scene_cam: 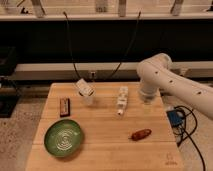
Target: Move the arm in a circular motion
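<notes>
The arm (172,82) is large, white and glossy, with small dark screw holes. It reaches in from the right edge, bends at a bulbous joint (154,69) and turns down over the right back part of the wooden table (105,150). The gripper (146,99) is at the lower end of that downward segment, well above the table top, to the right of a white upright object (121,100). It holds nothing that I can see.
A green plate (63,137) lies at the front left, a brown bar (64,106) behind it. A clear cup with a white packet (86,91) stands at the back. A reddish-brown item (140,134) lies front right. A blue device (175,118) with cables sits beside the table's right edge.
</notes>
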You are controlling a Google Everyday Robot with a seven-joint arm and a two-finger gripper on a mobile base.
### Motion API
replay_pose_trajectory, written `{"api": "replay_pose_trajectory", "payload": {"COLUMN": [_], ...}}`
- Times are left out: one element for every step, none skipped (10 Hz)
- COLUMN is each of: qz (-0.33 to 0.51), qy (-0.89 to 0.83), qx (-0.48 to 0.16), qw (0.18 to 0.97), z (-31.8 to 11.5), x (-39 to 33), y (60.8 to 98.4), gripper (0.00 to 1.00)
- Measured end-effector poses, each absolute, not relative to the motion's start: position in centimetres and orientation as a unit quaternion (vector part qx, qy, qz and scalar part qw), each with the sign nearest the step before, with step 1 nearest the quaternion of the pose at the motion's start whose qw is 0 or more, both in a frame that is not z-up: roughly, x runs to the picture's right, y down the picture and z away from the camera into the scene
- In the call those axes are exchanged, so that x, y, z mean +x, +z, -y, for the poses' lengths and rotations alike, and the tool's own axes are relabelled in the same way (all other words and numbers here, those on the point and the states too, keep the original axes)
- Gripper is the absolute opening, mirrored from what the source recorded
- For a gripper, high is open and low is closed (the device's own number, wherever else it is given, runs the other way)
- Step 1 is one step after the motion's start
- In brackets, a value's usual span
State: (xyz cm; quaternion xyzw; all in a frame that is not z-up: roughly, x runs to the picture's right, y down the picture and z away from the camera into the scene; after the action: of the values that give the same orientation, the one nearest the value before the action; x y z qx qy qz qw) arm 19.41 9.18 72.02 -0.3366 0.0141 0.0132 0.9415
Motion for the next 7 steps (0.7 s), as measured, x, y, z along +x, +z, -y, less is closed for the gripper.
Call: {"api": "replay_pose_trajectory", "payload": {"qz": [-0.014,-0.015,-0.013,-0.011,-0.013,-0.012,-0.010], "qy": [0.013,0.016,0.014,0.013,0.014,0.014,0.013], "qx": [-0.337,-0.338,-0.339,-0.339,-0.340,-0.341,-0.342], "qw": [0.941,0.941,0.941,0.941,0.940,0.940,0.940], "z": [-9.4,-9.5,-9.5,-9.6,-9.7,-9.8,-9.8], "x": [19.7,20.1,20.2,20.4,21.0,20.9,20.8], "y": [71.9,71.8,71.8,71.7,71.6,71.6,71.6], "gripper": [0.80,0.80,0.80,0.80,0.80,0.80,0.80]}}
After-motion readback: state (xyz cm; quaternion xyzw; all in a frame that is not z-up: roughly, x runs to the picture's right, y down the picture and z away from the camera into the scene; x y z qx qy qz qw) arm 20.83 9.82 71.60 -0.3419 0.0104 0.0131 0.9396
